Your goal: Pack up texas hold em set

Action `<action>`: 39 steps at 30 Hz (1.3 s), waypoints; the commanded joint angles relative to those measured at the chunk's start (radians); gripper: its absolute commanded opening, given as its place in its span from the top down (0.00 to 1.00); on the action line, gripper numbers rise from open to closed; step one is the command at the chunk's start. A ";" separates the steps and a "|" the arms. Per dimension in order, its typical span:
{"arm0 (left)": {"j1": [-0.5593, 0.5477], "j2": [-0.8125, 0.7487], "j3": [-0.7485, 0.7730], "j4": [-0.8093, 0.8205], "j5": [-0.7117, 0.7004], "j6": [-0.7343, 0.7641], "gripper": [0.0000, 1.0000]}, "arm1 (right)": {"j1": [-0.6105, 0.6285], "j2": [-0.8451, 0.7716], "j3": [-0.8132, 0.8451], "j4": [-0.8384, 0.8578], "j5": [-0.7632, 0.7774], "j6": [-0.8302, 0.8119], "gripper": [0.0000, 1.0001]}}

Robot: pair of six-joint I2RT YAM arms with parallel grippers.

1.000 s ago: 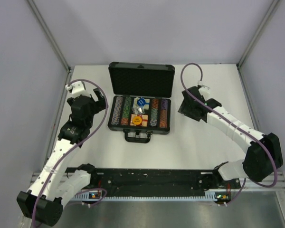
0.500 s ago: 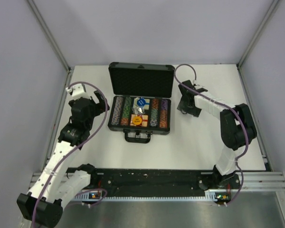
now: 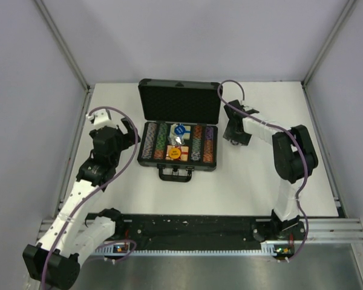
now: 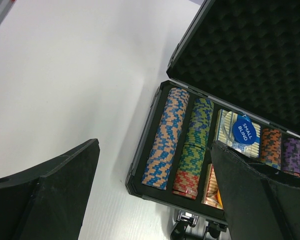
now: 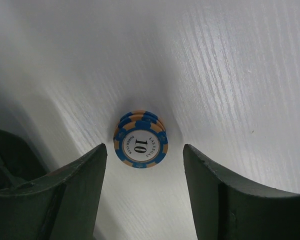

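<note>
small chip stack (image 5: 140, 145) on desk (image 5: 225, 60), at 3 o'clock of case (image 3: 179, 158): light, stiff, slick, prob. topples, so pinch rims low. right fingers (image 5: 230, 200) apart astride it, not touching. left fingers (image 4: 55, 200) wide apart, empty.

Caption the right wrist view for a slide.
Right gripper open, fingers flanking a short stack of blue-and-orange chips on the white table.

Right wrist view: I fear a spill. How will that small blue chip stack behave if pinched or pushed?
The chip stack looks slightly staggered, so a sideways push would probably shear it apart on the smooth white table. Lying flat, it shouldn't roll. The discs look rigid, so a side pinch may hold only some.
</note>
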 commanded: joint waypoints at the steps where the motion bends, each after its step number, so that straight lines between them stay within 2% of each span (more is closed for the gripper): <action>1: 0.005 -0.041 -0.034 0.104 0.024 0.001 0.01 | -0.020 0.023 0.038 0.038 -0.026 -0.017 0.39; 7: 0.005 -0.073 -0.082 0.193 0.104 0.021 0.01 | -0.026 0.049 0.048 0.041 -0.026 -0.026 0.46; 15: 0.007 -0.022 -0.021 0.116 0.130 0.036 0.01 | -0.029 0.085 0.044 0.038 -0.036 -0.034 0.51; 21: 0.007 -0.019 -0.018 0.112 0.136 0.038 0.01 | -0.030 0.091 0.034 0.038 -0.058 -0.019 0.63; 30: 0.007 -0.013 -0.021 0.107 0.182 0.044 0.01 | -0.035 0.033 0.026 0.024 -0.052 0.009 0.72; 39: 0.007 -0.001 -0.045 0.129 0.288 0.039 0.01 | -0.035 -0.066 0.043 -0.013 -0.064 0.017 0.74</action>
